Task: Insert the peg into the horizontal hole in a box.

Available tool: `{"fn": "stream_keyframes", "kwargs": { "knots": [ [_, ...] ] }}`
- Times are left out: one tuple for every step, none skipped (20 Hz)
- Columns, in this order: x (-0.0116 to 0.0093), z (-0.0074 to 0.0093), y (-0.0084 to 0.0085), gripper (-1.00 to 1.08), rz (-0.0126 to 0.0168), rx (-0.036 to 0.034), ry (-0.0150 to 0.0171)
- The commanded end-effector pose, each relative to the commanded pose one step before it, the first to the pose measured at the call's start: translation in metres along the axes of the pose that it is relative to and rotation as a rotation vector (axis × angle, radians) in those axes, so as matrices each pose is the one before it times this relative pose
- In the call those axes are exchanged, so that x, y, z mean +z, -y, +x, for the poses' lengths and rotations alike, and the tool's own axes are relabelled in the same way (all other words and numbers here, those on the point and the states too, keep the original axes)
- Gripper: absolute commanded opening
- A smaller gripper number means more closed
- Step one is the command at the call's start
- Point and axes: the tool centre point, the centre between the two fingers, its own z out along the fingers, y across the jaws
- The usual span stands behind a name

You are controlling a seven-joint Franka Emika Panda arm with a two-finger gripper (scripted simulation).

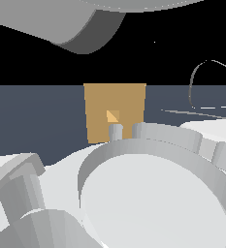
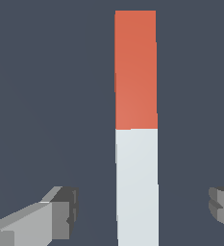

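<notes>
In the exterior view there is one box (image 1: 114,104), tan and upright on the dark worktop (image 1: 37,121), with one small square hole (image 1: 112,116) in the middle of its facing side. Large pale grey parts of the arm (image 1: 153,193) fill the foreground and cover the box's lower edge; another grey arm section crosses overhead. The peg does not show here.

In the wrist view there is one peg (image 2: 135,69), a long bar lying flat on the worktop, one half orange-red and the other half white. Two fingers (image 2: 60,214) of the end effector (image 2: 142,209) show, one on either side of the white half, spread wide and well apart from it, touching nothing. The end effector is released and hangs above the peg
</notes>
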Motion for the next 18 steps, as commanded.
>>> {"fn": "stream_keyframes", "kwargs": {
  "knots": [
    [0.00216,-0.00569,-0.00093,1.0,-0.00078,-0.00964,0.00002],
    [0.0005,-0.00129,-0.00021,1.0,-0.00001,-0.00183,0.0],
    [0.00032,-0.00093,-0.00019,1.0,0.0,-0.0012,0.00001],
    [0.00016,-0.00053,-0.00021,1.0,0.00001,-0.00069,0.00002],
    [0.00003,-0.00033,-0.00008,1.0,0.0,0.0,0.0],
    [-0.00001,-0.00003,-0.00007,1.0,0.0,0.0,0.0],
    [0.0,0.00046,0.00061,1.0,0.00047,0.00163,-0.00004],
    [0.00039,-0.00001,0.0,1.0,0.0,0.0,0.0],
    [0.00115,-0.00002,0.00001,1.0,0.0,0.0,0.0],
    [0.00192,-0.00002,0.00003,1.0,0.0,0.0,0.0],
    [0.00268,-0.00003,0.00004,1.0,0.0,0.0,0.0],
    [0.00343,-0.00003,0.00006,1.0,0.0,0.0,0.0],
    [0.00408,0.00032,-0.0002,1.0,-0.00018,-0.00067,0.0],
    [0.00491,-0.00001,0.00012,1.0,0.0,0.0,0.0],
    [0.00562,0.0,0.00015,1.0,0.0,0.0,0.0],
    [0.00608,0.00001,0.00017,1.0,0.0,0.0,0.0],
    [0.00534,0.00025,-0.00006,1.0,-0.00014,-0.00047,-0.00001],
    [0.00458,-0.00001,0.00011,1.0,0.0,0.0,0.0]
  ]
}}
